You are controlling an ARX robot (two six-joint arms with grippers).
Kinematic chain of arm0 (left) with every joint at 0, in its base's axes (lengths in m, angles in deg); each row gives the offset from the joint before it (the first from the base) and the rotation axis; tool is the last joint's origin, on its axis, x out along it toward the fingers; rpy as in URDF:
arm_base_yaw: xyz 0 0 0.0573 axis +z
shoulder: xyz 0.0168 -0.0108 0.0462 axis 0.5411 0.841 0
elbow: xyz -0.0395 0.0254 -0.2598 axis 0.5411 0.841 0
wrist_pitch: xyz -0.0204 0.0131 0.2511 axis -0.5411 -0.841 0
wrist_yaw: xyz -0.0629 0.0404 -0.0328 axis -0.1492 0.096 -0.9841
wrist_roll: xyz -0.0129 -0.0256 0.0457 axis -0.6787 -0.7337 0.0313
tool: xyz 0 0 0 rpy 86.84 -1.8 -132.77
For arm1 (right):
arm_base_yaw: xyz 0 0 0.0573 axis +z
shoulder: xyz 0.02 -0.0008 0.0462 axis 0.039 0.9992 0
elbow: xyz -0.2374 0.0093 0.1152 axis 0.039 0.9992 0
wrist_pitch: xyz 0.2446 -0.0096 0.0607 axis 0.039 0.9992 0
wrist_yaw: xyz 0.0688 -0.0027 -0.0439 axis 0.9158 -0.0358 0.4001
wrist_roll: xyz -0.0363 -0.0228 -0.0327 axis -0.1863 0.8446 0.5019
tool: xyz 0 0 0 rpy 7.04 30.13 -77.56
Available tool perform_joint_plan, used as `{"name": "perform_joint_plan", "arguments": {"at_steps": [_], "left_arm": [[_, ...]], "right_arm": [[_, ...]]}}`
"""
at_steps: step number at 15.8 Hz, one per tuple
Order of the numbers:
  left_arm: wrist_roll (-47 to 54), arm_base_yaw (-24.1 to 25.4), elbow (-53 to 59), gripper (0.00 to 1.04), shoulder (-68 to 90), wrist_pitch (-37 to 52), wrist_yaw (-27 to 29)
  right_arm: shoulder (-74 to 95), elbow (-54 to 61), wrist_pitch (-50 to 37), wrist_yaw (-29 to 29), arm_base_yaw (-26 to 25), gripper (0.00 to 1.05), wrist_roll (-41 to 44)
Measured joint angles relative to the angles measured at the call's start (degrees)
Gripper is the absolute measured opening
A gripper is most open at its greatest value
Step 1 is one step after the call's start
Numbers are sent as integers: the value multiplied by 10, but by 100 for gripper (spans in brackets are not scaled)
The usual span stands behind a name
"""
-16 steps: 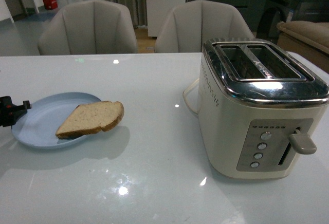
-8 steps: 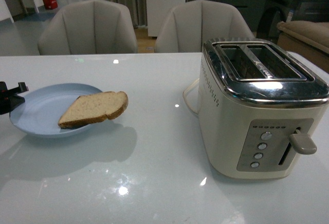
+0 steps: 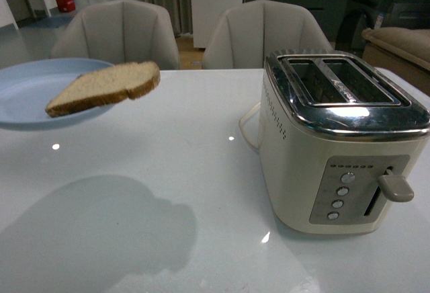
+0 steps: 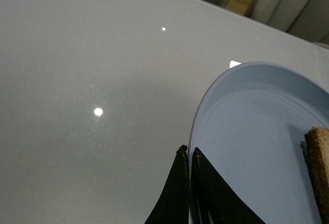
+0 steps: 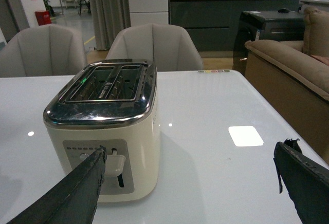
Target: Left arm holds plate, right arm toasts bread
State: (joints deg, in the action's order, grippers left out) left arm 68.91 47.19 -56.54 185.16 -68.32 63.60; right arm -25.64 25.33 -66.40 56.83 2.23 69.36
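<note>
The pale blue plate (image 3: 27,95) hangs in the air well above the white table at the far left of the front view, with its shadow on the table below. The half slice of brown bread (image 3: 104,88) lies on it and overhangs its right rim. In the left wrist view my left gripper (image 4: 188,154) is shut on the plate's rim (image 4: 205,100), and the bread's crust (image 4: 318,167) shows at the edge. My left gripper is out of the front view. In the right wrist view my right gripper (image 5: 193,154) is open and empty, near the toaster's lever end.
A cream and chrome two-slot toaster (image 3: 342,138) stands on the right of the table, slots empty, lever (image 3: 395,185) up; it also shows in the right wrist view (image 5: 103,126). Two grey chairs (image 3: 114,37) stand behind the table. A sofa (image 5: 288,70) is at the right.
The plate with the bread has risen from just above the table to well above it and shifted left. My left gripper has left the front view. The toaster has not moved.
</note>
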Motion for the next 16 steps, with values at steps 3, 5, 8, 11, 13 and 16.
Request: {"name": "perform_joint_plan", "arguments": {"at_steps": [3,5,8,11,13,16], "left_arm": [[-19,-12,13,2,-99,-78,6],[-37,-43,15,2,-156,-135,16],[-52,-90,22,2,-216,-163,40],[-63,-150,25,2,-250,-193,59],[-71,-186,33,2,-261,-203,62],[-114,-200,49,2,-265,-203,59]], "right_arm": [[0,0,0,0,0,98,0],[0,0,0,0,0,98,0],[0,0,0,0,0,98,0],[0,0,0,0,0,98,0],[0,0,0,0,0,98,0],[0,0,0,0,0,98,0]]}}
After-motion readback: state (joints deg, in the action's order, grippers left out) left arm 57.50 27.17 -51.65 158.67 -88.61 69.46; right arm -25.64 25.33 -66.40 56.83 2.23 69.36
